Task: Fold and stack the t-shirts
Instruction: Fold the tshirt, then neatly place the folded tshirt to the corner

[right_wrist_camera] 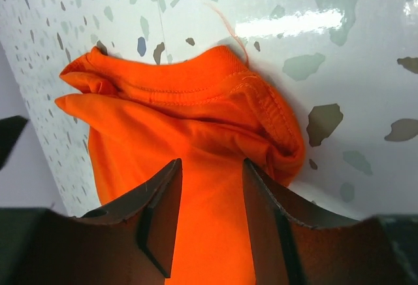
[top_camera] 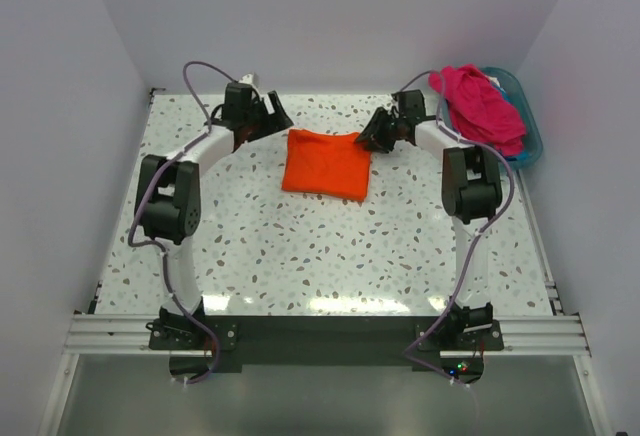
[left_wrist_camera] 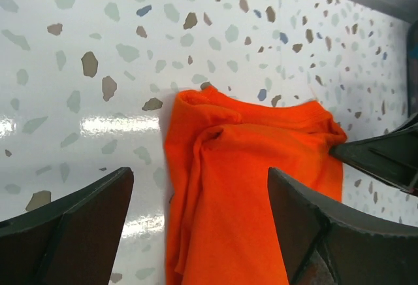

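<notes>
Left gripper (top_camera: 272,116) (left_wrist_camera: 199,187): jaws spread wide and holding nothing. It hovers over the far corner of the orange t-shirt (top_camera: 327,163) (left_wrist_camera: 248,167) on the side away from the teal basket (top_camera: 528,128).
Right gripper (top_camera: 375,134) (right_wrist_camera: 210,167): jaws parted by a narrower gap and not clamped. It sits between the basket and the orange t-shirt, over the shirt's far corner nearest the basket.
Orange t-shirt (right_wrist_camera: 183,115): lies on the speckled table (top_camera: 300,246), well apart from the basket. It is already folded into a rough rectangle, with rumpled layers at the far edge.
Handling: probably light, limp and thin. The layers are likely to slide and sag when lifted, but nothing is fragile.
Where to hold: the two far corners look best, one per gripper, pinching through all layers. The stitched collar band (right_wrist_camera: 196,92) offers a thicker, firmer bite.
Pink t-shirt (top_camera: 480,101): heaped in and over the basket, unfolded.
Count, t-shirts: one orange and one pink heap. Whether the heap hides further garments cannot be told.
Count, other: two arms, two grippers, one basket.
</notes>
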Robot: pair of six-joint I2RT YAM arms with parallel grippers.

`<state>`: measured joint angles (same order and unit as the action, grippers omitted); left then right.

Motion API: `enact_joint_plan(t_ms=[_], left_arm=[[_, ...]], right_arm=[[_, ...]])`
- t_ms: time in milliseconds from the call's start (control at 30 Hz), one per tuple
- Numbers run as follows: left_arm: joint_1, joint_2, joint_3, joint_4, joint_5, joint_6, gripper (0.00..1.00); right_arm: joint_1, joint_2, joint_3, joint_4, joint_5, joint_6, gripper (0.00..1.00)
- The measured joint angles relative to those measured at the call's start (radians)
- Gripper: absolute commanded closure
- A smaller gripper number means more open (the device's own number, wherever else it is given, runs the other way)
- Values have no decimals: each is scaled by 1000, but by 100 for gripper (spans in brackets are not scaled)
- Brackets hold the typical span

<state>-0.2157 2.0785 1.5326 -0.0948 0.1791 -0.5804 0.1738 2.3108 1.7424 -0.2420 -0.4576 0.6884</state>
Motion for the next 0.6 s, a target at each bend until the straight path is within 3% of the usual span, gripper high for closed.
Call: enact_joint_plan(t_ms=[233,600], left_arm=[[4,-90,-41,8,89,50,17],[4,149,105,-156,230,181,25]], right_arm=[[32,-107,3,-95,85,-58,53],[74,-395,-58,-132,136,-107,53]])
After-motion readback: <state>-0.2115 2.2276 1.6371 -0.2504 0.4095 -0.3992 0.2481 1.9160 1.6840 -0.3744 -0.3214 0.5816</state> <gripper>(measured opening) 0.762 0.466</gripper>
